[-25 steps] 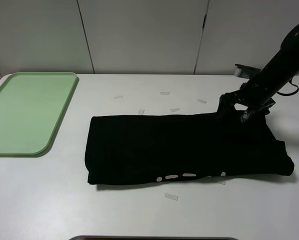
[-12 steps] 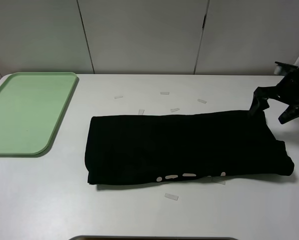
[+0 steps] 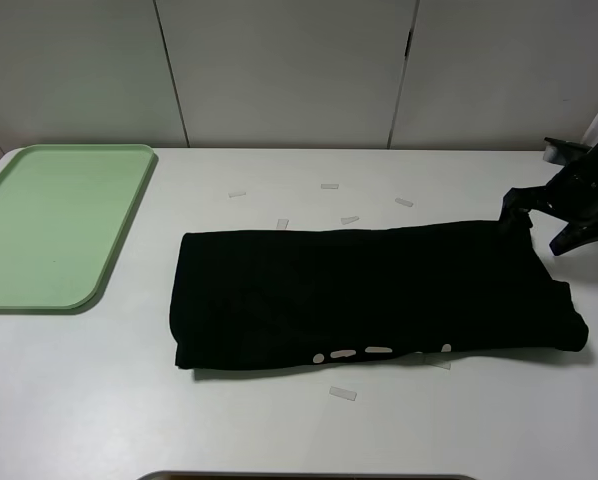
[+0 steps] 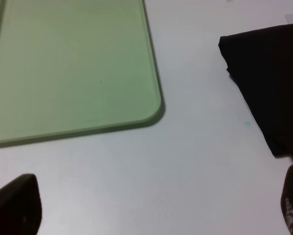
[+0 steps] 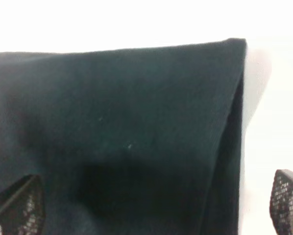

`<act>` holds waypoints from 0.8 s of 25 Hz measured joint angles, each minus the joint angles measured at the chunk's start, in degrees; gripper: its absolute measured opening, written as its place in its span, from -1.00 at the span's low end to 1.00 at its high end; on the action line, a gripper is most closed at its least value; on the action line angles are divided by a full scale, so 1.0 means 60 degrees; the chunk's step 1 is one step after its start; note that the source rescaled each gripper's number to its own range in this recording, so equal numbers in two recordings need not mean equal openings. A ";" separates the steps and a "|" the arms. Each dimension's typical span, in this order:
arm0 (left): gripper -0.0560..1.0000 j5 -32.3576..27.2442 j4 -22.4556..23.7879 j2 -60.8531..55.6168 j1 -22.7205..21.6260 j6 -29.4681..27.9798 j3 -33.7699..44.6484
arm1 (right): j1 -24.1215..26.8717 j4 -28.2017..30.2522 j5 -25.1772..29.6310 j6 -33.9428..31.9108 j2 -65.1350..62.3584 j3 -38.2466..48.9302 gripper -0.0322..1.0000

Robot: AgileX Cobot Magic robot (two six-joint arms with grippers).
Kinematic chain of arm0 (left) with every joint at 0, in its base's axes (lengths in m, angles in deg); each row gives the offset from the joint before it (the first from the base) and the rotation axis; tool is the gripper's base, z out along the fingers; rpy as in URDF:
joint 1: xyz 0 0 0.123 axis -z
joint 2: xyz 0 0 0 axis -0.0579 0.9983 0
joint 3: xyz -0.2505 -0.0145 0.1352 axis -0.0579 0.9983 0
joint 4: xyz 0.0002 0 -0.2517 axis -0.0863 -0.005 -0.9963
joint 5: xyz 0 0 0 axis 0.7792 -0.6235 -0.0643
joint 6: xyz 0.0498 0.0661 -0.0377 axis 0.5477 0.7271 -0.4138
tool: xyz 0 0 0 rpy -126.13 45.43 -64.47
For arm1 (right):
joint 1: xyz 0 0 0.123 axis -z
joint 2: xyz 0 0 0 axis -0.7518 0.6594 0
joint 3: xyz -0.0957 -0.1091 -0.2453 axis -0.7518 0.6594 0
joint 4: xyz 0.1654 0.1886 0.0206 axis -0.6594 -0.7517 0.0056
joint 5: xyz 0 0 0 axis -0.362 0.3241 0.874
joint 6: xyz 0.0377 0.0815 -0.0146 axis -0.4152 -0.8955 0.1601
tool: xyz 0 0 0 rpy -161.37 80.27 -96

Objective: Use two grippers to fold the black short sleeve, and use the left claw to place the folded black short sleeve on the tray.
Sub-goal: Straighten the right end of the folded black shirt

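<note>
The black short sleeve (image 3: 369, 292) lies folded into a long flat band across the middle of the table. Its left end shows in the left wrist view (image 4: 266, 83) and its far right corner fills the right wrist view (image 5: 117, 137). The green tray (image 3: 54, 222) sits at the far left, empty; it also shows in the left wrist view (image 4: 70, 66). My right gripper (image 3: 544, 218) is open and empty, just above the shirt's far right corner. My left gripper (image 4: 156, 205) is open and empty over bare table between tray and shirt, out of the high view.
Several small white tape strips (image 3: 344, 393) lie scattered on the white table, some behind the shirt (image 3: 329, 186) and some at its front edge. A wall of grey panels (image 3: 289, 70) stands behind the table.
My right gripper has moved right, from over the shirt's upper right part to just above its far right corner. The shirt lies still.
</note>
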 joint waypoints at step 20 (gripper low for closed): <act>0.96 -0.0008 0.0000 0.0000 0.0000 0.0000 0.0000 | -0.0789 -0.1079 -0.0478 0.0459 0.0582 0.0242 0.70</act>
